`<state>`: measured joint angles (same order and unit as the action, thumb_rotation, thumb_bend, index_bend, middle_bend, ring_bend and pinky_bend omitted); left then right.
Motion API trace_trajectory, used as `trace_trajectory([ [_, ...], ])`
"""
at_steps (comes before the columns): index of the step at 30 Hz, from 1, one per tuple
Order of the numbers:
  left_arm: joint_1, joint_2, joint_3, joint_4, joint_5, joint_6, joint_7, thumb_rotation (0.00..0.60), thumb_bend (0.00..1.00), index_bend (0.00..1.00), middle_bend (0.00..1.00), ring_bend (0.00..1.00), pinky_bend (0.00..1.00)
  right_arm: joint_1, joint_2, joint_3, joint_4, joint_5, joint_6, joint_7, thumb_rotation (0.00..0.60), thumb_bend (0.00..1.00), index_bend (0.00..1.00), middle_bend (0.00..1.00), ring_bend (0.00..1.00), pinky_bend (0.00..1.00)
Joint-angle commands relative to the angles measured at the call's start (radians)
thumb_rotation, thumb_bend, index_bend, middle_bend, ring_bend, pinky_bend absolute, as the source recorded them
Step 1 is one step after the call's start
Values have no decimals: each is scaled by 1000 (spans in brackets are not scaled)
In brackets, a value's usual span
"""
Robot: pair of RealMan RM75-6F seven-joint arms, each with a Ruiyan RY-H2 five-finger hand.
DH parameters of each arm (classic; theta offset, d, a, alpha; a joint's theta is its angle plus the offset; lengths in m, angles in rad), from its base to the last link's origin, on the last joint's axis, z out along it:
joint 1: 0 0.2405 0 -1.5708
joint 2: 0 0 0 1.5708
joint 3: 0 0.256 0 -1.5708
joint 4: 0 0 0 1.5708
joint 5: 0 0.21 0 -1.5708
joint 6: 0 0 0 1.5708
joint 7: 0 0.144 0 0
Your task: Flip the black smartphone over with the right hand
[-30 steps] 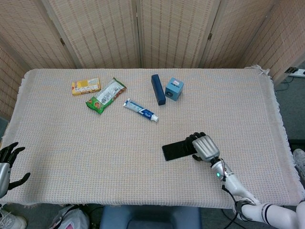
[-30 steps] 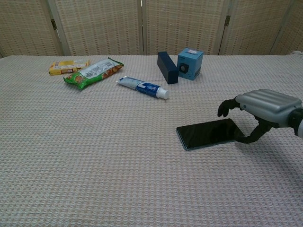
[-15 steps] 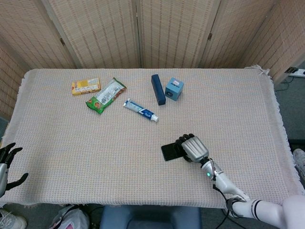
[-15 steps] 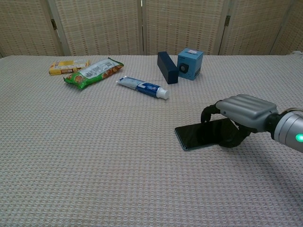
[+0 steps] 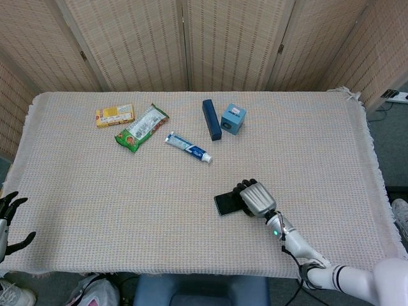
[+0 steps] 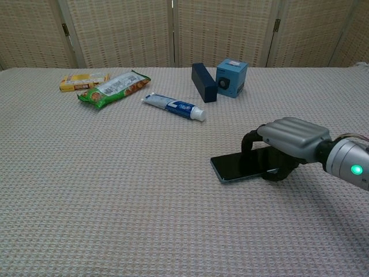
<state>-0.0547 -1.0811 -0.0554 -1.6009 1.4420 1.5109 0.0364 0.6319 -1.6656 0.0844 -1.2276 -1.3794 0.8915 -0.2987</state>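
Over the last second the right hand (image 6: pixel 286 145) has slid inward over the black smartphone (image 6: pixel 242 165), and the phone has shifted slightly with it; the fingers (image 6: pixel 249 141) now curl down past the phone's far edge while the thumb seems tucked at the near edge, so the hand looks closed around the phone's right end, though the phone appears to lie flat, screen up. This reads as the grip being set, with the turn itself not yet begun. The left hand (image 5: pixel 9 213) hangs off the table's near-left corner, fingers spread, holding nothing. Well beyond the right hand sit a toothpaste tube (image 5: pixel 188 148), a dark blue box (image 5: pixel 211 119) and a light blue box (image 5: pixel 233 119). A woven cream tablecloth (image 5: pixel 95 191) covers the table, and wicker folding screens (image 5: pixel 223 38) stand behind it.
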Motion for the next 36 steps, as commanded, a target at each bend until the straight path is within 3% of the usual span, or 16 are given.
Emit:
trace_trajectory([
  [1, 0, 1, -1, 0, 0, 0, -1, 600, 211, 218, 145, 150, 195, 6, 4, 3, -6, 7, -7, -1, 600, 338, 381, 356, 215, 289],
  [7, 0, 4, -3, -1, -1, -1, 0, 600, 212, 218, 145, 150, 195, 23, 23, 7, -28, 30, -40, -2, 600, 466, 388, 370, 215, 288],
  [19, -5, 8, -8, -7, -2, -7, 5, 600, 211, 218, 145, 150, 195, 57, 154, 34, -186, 153, -142, 19, 600, 506, 388, 375, 216, 289],
  [36, -2, 21, -6, -20, 1, -3, 2, 600, 211, 219, 145, 150, 195, 160, 72, 93, -65, 273, -160, -29, 600, 505, 387, 376, 216, 289],
])
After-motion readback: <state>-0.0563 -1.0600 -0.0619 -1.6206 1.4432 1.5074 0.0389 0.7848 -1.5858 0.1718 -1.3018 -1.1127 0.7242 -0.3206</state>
